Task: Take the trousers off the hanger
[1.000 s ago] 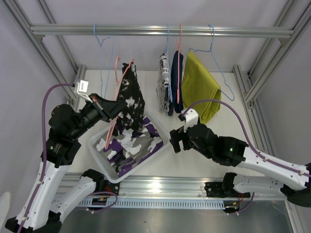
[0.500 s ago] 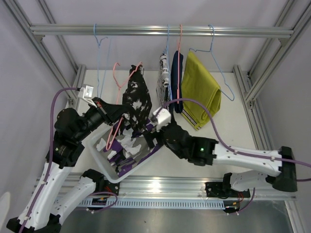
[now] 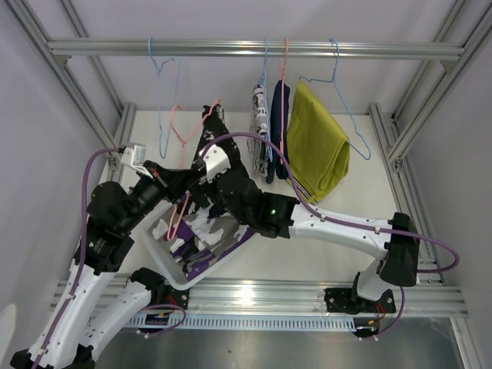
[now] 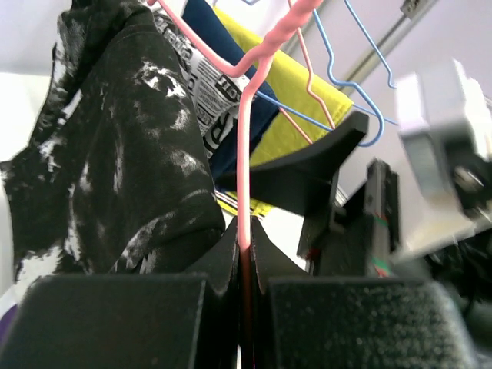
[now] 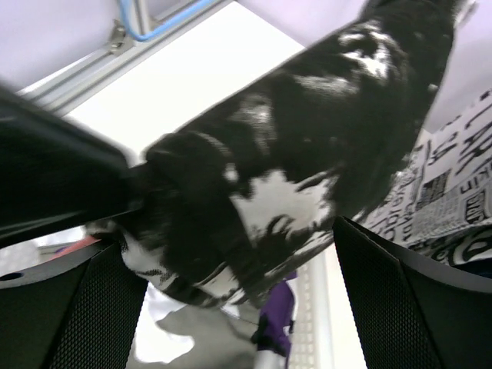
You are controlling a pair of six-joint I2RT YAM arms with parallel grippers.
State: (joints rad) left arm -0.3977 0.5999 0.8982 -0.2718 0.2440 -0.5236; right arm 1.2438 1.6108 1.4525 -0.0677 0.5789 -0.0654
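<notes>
Pink hanger (image 4: 243, 169) pinched in the closed left gripper (image 4: 244, 240); right gripper (image 5: 246, 269) gapes around splotched trousers (image 5: 307, 131), contact unclear

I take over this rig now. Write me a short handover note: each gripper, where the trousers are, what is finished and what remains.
Left gripper: shut on the pink hanger, held off the rail.
Right gripper: open, jaws on either side of the black-and-white trousers, which drape on that hanger.
Done: camouflage trousers lie in the white tray.
Left: pull the black-and-white pair off; then the printed white trousers, navy trousers and mustard trousers, all on hangers on the rail.
</notes>
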